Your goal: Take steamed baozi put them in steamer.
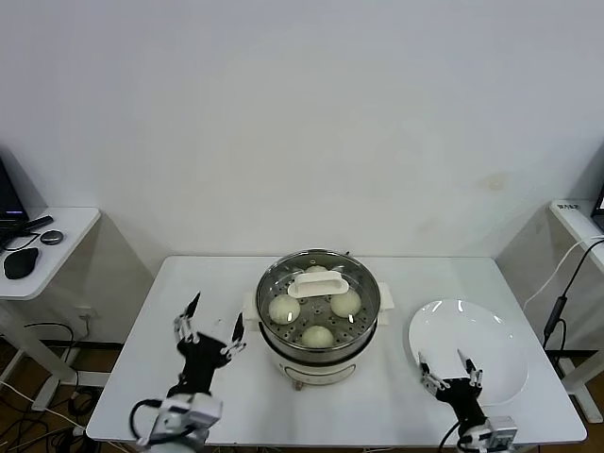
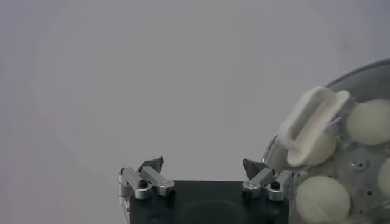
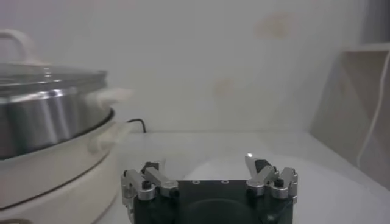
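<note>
With the glass lid (image 1: pixel 318 280) on, the steamer (image 1: pixel 319 316) sits mid-bench (image 1: pixel 189 283), baozi (image 1: pixel 285 309) on its perforated tray: three clear, a fourth probably under the lid handle. White plate (image 1: pixel 469 348) to its right, bare. Left tool (image 1: pixel 209 330) spread open beside the pot, holding nothing. Right tool (image 1: pixel 450 371) open at plate's near edge.

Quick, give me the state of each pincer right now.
Left pincer: open, holding nothing, over the table left of the steamer.
Right pincer: open, holding nothing, at the near edge of the empty white plate.
</note>
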